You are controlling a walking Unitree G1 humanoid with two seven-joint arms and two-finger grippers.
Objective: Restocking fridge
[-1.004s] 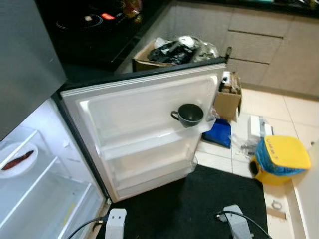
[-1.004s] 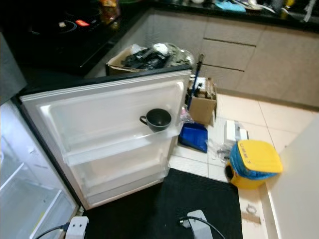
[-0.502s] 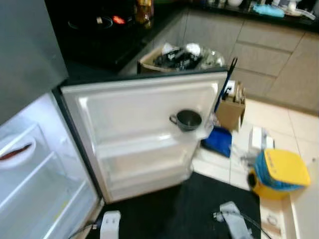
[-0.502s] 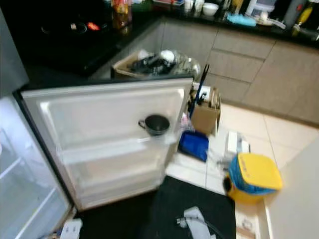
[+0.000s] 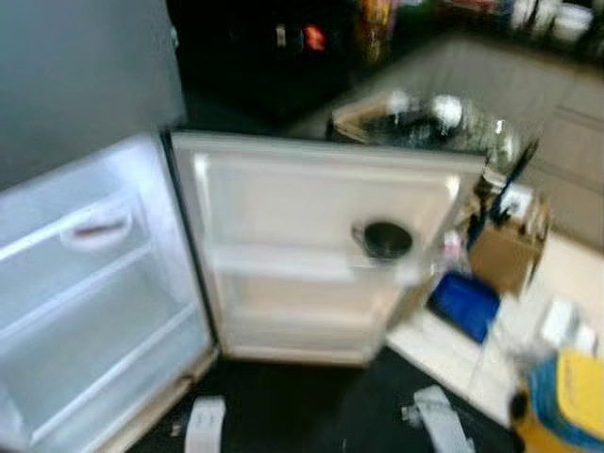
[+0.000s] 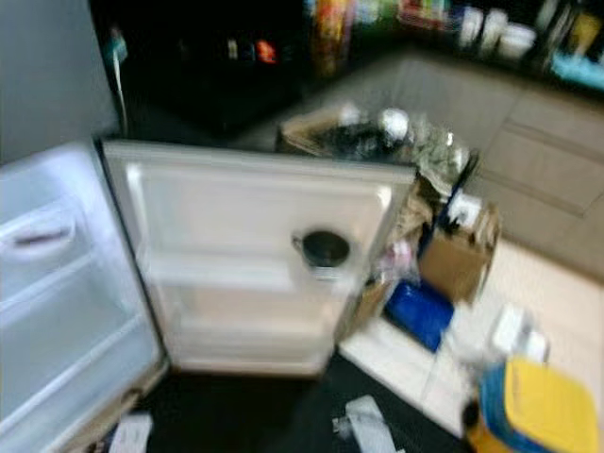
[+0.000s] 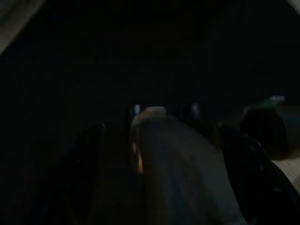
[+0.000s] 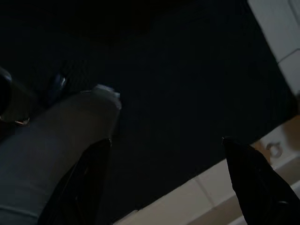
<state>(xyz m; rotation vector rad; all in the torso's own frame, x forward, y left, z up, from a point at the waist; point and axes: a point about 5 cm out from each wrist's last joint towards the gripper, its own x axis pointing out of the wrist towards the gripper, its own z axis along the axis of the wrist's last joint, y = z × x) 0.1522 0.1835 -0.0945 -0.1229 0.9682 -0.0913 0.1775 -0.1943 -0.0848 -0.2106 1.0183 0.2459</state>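
The fridge stands open, its white lit interior (image 5: pixel 85 311) on the left and its door (image 5: pixel 311 236) swung out in the middle. A dark cup (image 5: pixel 387 239) sits on the door's upper shelf. On an upper shelf inside rests a white plate (image 5: pixel 94 229) with a reddish strip of food. Both silver arms hang low over the black mat, the left arm (image 5: pixel 203 427) and the right arm (image 5: pixel 439 429). The left gripper (image 7: pixel 164 132) hangs open in a very dark wrist view. The right gripper (image 8: pixel 166 141) is open over the mat, holding nothing.
A black floor mat (image 5: pixel 311 406) lies before the fridge. To the right are a cardboard box (image 5: pixel 505 255), a blue item (image 5: pixel 464 304) and a yellow-lidded bin (image 6: pixel 543 406) on pale tiles. A box of clutter (image 6: pixel 377 137) stands behind the door, below a dark counter (image 5: pixel 283 57).
The whole picture has shifted and blurred: the camera has moved, bringing more of the fridge interior into view. The cup and plate stay where they were.
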